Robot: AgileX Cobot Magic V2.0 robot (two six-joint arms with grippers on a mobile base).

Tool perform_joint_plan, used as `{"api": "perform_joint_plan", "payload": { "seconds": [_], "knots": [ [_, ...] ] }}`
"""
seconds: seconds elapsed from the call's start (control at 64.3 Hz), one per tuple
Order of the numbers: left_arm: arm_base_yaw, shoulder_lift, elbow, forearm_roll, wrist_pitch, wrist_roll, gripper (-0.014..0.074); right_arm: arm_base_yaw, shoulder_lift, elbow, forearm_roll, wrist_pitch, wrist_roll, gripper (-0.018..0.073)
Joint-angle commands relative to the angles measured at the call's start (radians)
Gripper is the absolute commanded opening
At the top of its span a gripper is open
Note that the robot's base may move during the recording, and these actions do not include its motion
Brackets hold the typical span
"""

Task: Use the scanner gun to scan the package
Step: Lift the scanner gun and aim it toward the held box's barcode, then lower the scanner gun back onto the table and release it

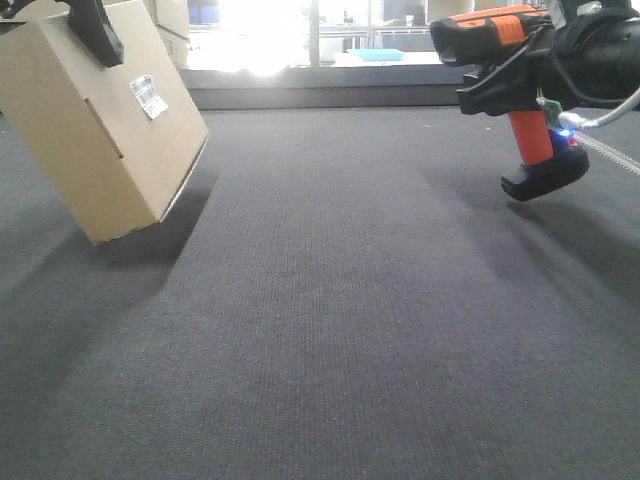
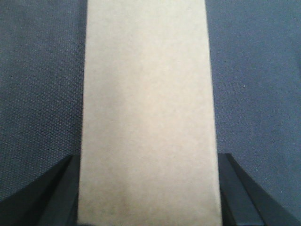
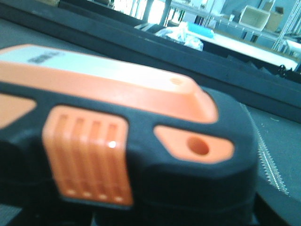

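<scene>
Front view: package (image 1: 100, 130) up at left, tilted, label (image 1: 149, 97) facing right, left gripper (image 1: 100, 40) clamped on top edge. Scanner gun (image 1: 485, 35) aloft at right, head aimed left, right gripper (image 1: 515, 68) apparently closed round it.
Left wrist: fingers (image 2: 51, 197) pressed against both package sides, carpet (image 2: 37, 70) below.
Right wrist: scanner gun fills frame, blurred.
</scene>
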Motion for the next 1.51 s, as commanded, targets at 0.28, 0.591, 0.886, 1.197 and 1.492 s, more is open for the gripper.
{"api": "perform_joint_plan", "payload": {
  "seconds": [0.28,0.591,0.886,1.197,1.492],
  "knots": [
    [-0.005,-0.005,-0.002,-0.001,-0.024,-0.007,0.0015,-0.010,-0.003,-0.015,0.004,-0.095,-0.010,0.0181],
    [-0.005,-0.005,-0.002,-0.001,-0.027,-0.007,0.0015,-0.010,-0.071,-0.015,0.021,-0.092,-0.010,0.0181],
    [-0.005,-0.005,-0.002,-0.001,-0.036,-0.007,0.0015,-0.010,-0.145,0.029,0.022,-0.014,0.171,0.0181],
    [-0.005,-0.005,-0.002,-0.001,-0.034,-0.007,0.0015,-0.014,-0.144,0.221,0.022,-0.240,0.366,0.0181],
    [-0.005,-0.005,-0.002,-0.001,-0.032,-0.007,0.0015,-0.014,-0.130,0.229,0.047,-0.270,0.366,0.0181]
  ]
}}
